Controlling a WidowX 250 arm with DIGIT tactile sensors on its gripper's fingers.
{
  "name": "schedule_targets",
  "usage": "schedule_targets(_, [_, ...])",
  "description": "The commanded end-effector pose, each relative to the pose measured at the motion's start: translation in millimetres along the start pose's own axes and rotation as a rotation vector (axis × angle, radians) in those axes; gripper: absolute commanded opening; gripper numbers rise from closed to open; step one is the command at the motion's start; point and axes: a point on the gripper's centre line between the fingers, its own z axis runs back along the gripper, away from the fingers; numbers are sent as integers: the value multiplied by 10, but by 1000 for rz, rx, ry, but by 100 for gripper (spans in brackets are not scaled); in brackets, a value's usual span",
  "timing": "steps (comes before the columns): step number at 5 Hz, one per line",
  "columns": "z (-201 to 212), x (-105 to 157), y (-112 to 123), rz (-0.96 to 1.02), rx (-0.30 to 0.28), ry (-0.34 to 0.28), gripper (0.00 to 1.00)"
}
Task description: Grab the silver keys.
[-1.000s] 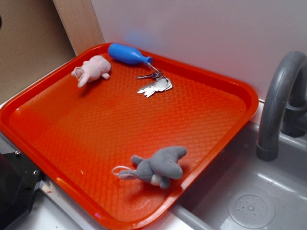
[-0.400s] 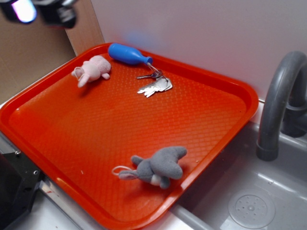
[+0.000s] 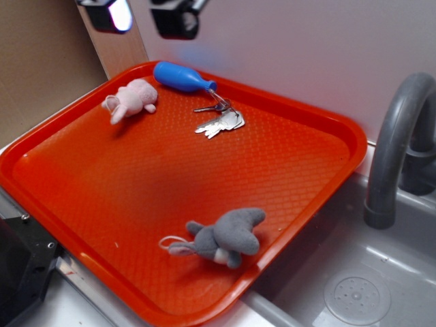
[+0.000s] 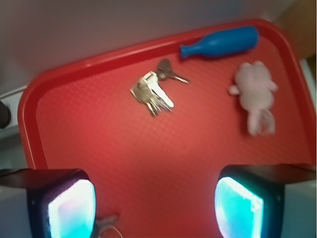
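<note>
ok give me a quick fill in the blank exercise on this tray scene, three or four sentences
1. The bunch of flat silver metal keys lies on the ____ plastic tray.
2. The blue bottle-shaped plastic toy lies beside the ____ plush toy.
3. The grey plush toy lies near the tray edge facing the ____.
4. The gripper hangs above the tray with its jaws ____.

Missing words: red; pink; sink; open

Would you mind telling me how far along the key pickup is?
Early approach. The end effector hangs open high above the red tray, holding nothing. The silver keys lie untouched beside the blue bottle toy. Descending, closing and lifting remain.
</note>
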Motion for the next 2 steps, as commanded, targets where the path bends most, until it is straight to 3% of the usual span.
schedule_targets(1, [76, 343, 361, 472, -136, -99, 100])
schedule_targets(2, [-54, 410, 430, 671, -202, -144, 100])
